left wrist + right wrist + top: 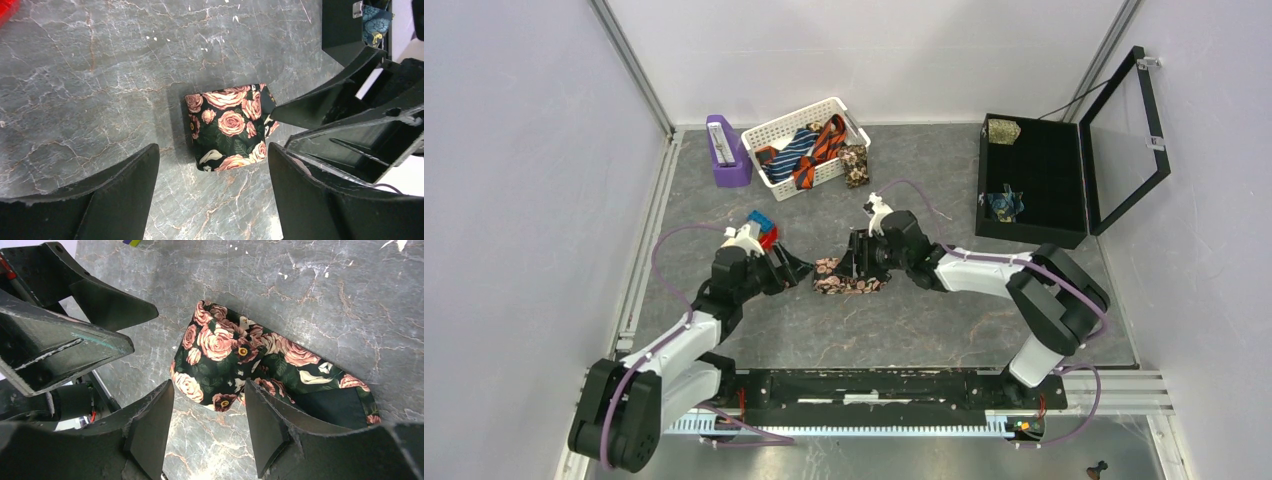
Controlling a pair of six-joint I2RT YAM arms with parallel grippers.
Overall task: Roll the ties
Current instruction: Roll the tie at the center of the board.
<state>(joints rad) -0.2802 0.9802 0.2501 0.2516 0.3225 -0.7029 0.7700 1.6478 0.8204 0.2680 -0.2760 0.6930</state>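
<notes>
- Left gripper fingers are spread apart, grasping nothing, straddling the dark rose-printed fabric necktie.
- Right gripper is likewise released over it, on the grey marbled table.
- Risk: the loosely folded tie may unfurl or slide if nudged, and the crowded grippers could collide.

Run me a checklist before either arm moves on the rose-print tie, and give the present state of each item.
1. Left end effector open and empty: ok.
2. Right end effector open and empty: ok.
3. Rose-print tie lying on the table between both: ok.
4. Tie fully rolled: not ok; one end lies flat with its dark lining showing.
5. Room between the two end effectors: cannot tell; they sit close together over the tie.
6. Black case open to take a roll: ok.
</notes>
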